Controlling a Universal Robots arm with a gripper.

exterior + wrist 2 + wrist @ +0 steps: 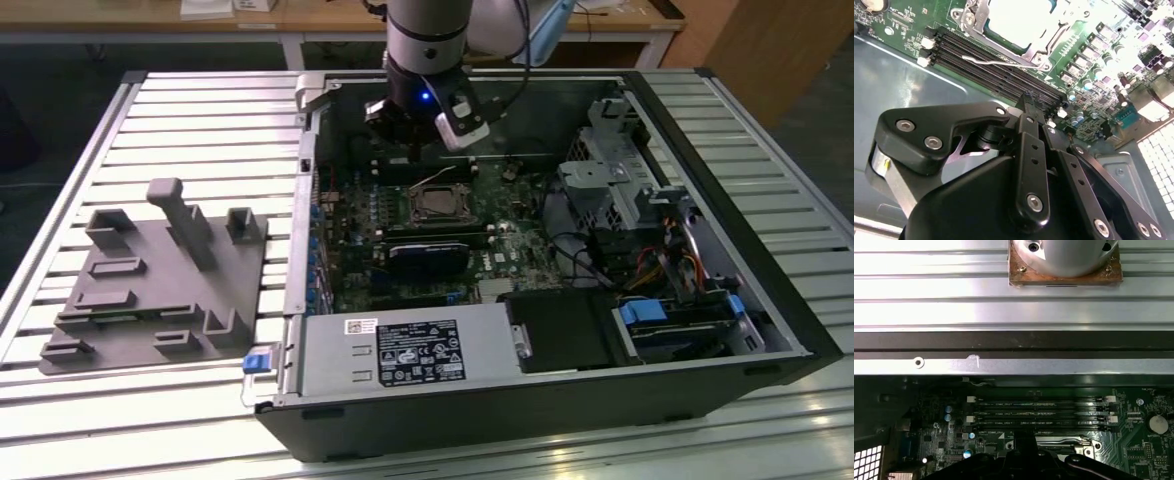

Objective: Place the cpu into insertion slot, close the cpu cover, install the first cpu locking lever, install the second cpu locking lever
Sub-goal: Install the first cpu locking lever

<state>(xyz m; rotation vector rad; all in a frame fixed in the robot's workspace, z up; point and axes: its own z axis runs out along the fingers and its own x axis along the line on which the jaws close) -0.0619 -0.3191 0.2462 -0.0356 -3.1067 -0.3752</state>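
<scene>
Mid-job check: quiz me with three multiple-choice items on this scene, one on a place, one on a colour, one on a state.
1. Where is the small silvery square cpu? A on the circuit board; B on the slatted table; C on the grey plate.
2. The circuit board is: A blue; B green; C red.
3. The thin wire cpu locking lever is: A missing; B swung out, unhooked; C bent double.
Key: A, its bright top sits on the board in the second wrist view; B, green shows around it; B, it lies loose across the black memory slots.
</scene>
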